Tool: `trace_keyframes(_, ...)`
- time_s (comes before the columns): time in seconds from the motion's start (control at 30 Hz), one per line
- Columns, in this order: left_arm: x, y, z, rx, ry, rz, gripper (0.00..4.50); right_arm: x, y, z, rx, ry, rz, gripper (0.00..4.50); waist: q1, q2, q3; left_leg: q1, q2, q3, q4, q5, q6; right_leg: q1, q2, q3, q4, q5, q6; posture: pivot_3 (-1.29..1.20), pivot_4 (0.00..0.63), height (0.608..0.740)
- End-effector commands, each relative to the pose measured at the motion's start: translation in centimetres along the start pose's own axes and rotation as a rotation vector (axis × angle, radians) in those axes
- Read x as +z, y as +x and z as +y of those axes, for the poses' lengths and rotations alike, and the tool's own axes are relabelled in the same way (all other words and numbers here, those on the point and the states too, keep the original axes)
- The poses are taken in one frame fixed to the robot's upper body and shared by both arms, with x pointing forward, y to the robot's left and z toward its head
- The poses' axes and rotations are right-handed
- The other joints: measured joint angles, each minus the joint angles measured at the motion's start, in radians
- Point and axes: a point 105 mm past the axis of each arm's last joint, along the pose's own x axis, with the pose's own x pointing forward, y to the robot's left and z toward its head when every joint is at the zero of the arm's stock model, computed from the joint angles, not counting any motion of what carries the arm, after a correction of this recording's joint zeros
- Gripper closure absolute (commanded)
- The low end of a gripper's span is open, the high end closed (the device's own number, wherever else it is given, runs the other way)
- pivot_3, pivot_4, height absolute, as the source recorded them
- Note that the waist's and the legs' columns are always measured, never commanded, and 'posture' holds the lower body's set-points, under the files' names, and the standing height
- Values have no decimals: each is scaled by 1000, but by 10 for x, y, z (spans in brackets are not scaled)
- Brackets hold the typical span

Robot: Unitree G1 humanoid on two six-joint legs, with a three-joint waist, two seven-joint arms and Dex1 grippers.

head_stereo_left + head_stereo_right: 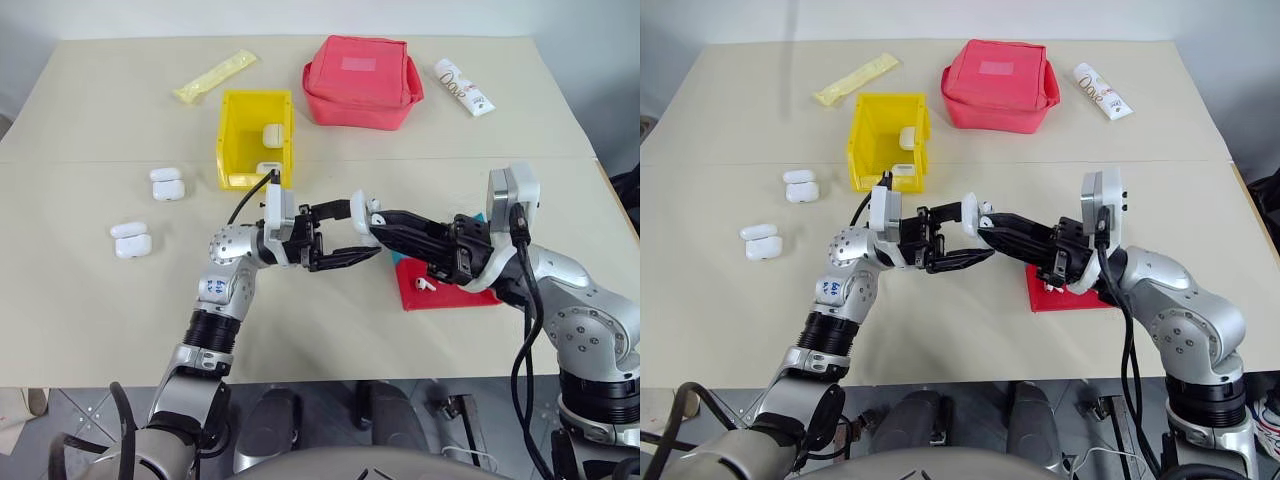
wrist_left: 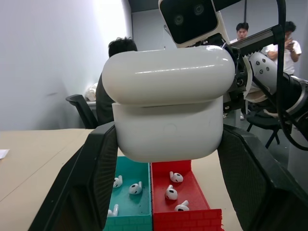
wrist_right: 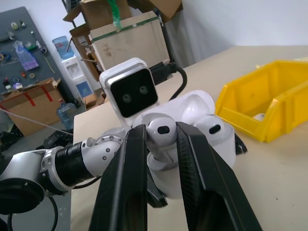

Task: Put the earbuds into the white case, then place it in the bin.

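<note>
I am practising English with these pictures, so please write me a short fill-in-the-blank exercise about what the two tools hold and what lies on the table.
1. The left tool grips a white case whose lid is ____.
2. The right tool pinches one ____.
3. The bin is coloured ____.
4. Left of the bin lie ____ more cases.

Answers: open; earbud; yellow; two

The two head cams look down and forward over the table (image 1: 100, 320) from up high, pretty much the same shot just nudged sideways, and both catch the yellow bin (image 1: 256, 137) and the two arms meeting mid-table. The left wrist cam sits super close behind the white case (image 2: 168, 108), facing level across the room toward some people (image 2: 118, 72) at the back. The right wrist cam faces the opposite way, right up on the same case (image 3: 202, 120), with the bin (image 3: 269, 96) off to one side.
</note>
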Motion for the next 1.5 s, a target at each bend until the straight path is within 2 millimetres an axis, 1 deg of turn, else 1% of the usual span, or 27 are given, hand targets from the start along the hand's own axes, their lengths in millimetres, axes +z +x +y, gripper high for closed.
trace_keyframes(0.03,33,8,6,-10,136,-97,1738,-20,-9,-10,-79,69,64,4009,0,0,0,0,0,0,0,0,0,0,0,0,0,0,0,0,150,740)
trace_keyframes(0.2,32,8,6,-12,140,-94,1738,-22,-8,-9,-73,62,82,4009,0,0,0,0,0,0,0,0,0,0,0,0,0,0,0,0,150,740)
trace_keyframes(0.4,29,8,5,-15,141,-87,1738,-16,-6,-7,-60,21,86,4009,0,0,0,0,0,0,0,0,0,0,0,0,0,0,0,0,150,740)
trace_keyframes(0.47,28,8,5,-17,140,-81,1738,-15,-6,-7,-62,12,87,3261,0,0,0,0,0,0,0,0,0,0,0,0,-1,0,0,0,150,740)
trace_keyframes(0.63,25,7,4,-20,139,-71,1738,-10,-5,-6,-64,-30,84,1679,1,0,0,-1,0,0,0,0,0,0,0,0,-2,0,0,0,150,740)
trace_keyframes(0.93,21,3,6,-22,133,-37,1738,-2,-8,-6,-78,-73,89,1679,1,0,0,-1,1,0,0,0,0,0,0,-1,-2,0,0,0,150,740)
trace_keyframes(1.1,15,-4,11,-22,134,70,1738,-4,-27,-10,-159,-128,191,1679,2,0,0,-1,1,0,0,0,0,1,0,-1,-2,0,0,0,150,740)
trace_keyframes(1.2,10,-8,15,-39,158,178,1738,-2,-42,-13,-226,-181,276,1679,3,0,0,-1,1,0,0,0,0,1,0,-1,-3,0,1,0,150,740)
trace_keyframes(1.33,6,-9,19,-68,191,275,1738,3,-50,-14,-286,-264,372,1679,4,0,0,-1,1,0,-1,-1,0,1,0,-1,-3,0,1,0,150,740)
trace_keyframes(1.4,5,-8,22,-82,212,311,1738,6,-53,-17,-328,-300,426,2054,4,0,0,-1,1,0,-1,-1,0,1,0,-1,-4,0,1,0,150,740)
trace_keyframes(1.43,4,-7,23,-94,227,333,1738,11,-51,-17,-338,-330,435,2241,4,-1,1,-1,1,0,-1,-1,0,1,0,-1,-4,0,1,0,150,740)
trace_keyframes(1.5,1,-6,25,-112,246,378,1738,23,-43,-18,-353,-391,441,2972,4,-1,1,-1,1,0,-1,-1,0,1,0,-1,-4,1,1,0,150,740)
